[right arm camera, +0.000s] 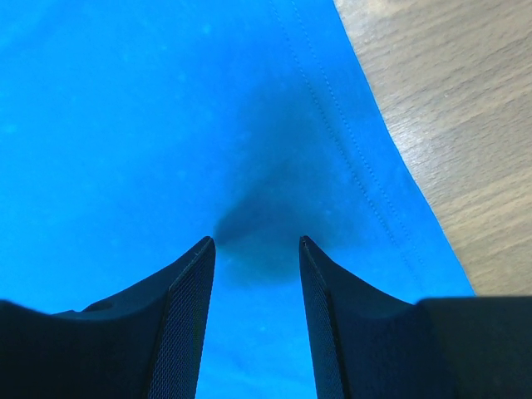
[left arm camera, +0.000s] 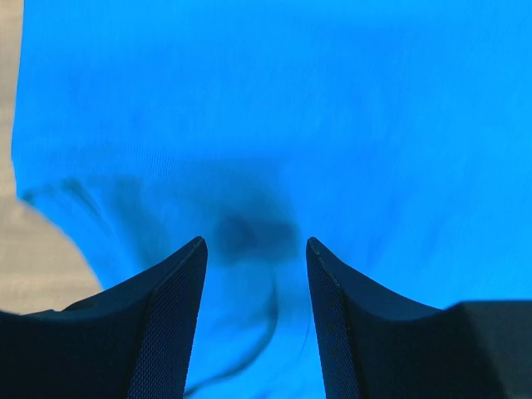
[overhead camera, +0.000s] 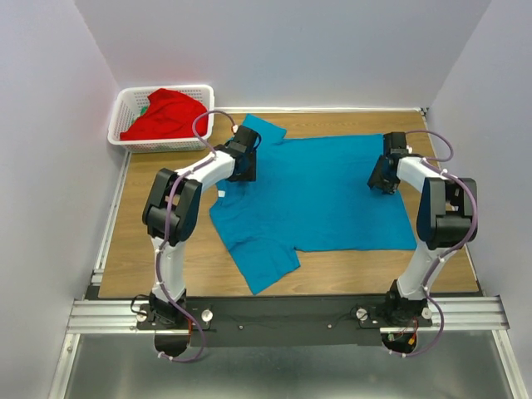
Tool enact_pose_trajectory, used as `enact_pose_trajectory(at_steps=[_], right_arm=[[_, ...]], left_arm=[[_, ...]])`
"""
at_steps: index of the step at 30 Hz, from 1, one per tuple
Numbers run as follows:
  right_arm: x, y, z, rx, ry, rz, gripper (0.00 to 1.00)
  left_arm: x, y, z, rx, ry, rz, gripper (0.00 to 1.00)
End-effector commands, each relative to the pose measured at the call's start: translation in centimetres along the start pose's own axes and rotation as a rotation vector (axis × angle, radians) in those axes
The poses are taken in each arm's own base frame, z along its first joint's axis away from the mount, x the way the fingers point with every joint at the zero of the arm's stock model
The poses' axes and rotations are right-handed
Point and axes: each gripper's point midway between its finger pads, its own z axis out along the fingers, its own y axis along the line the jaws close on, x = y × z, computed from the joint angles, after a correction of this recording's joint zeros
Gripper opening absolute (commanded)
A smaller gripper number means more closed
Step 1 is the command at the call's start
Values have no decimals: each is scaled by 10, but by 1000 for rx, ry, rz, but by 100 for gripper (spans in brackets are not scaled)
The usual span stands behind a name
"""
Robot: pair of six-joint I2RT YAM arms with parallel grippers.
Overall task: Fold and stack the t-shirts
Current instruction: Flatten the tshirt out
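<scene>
Teal-blue t-shirt [overhead camera: 324, 195], spread flat, long axis running from one jaw pair to the other; left gripper [left arm camera: 254, 243] and right gripper [right arm camera: 255, 241] each part-open, clamping nothing, cloth directly beneath the tips

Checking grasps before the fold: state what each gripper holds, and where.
Nothing gripped: left gripper and right gripper stand open over the teal shirt.

Wht basket [overhead camera: 166, 143] by far-L corner of wood table [overhead camera: 141, 241].
</scene>
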Motion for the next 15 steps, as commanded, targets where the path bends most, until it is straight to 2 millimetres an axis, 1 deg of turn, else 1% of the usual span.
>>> enact_pose_trajectory(at_steps=[1, 3, 5, 7, 9, 11, 13, 15], right_arm=[[5, -8, 17, 68, 20, -9, 52], [5, -10, 21, 77, 25, -20, 52], [6, -10, 27, 86, 32, -25, 52], [3, -8, 30, 86, 31, -25, 52], [7, -8, 37, 91, 47, -30, 52], [4, -7, 40, 90, 46, -32, 52], [6, -7, 45, 94, 54, -33, 52], [2, -5, 47, 92, 50, -32, 52]], left_arm=[[-11, 1, 18, -39, -3, 15, 59], [-12, 1, 22, -41, 2, 15, 58], [-6, 1, 30, -46, 26, 22, 58], [-6, 3, 34, -49, 30, 25, 58], [-4, 4, 40, -55, 44, 30, 57], [-4, 5, 47, -58, 61, 35, 57], [-9, 7, 54, -60, 70, 34, 57], [-14, 6, 59, -60, 71, 35, 57]])
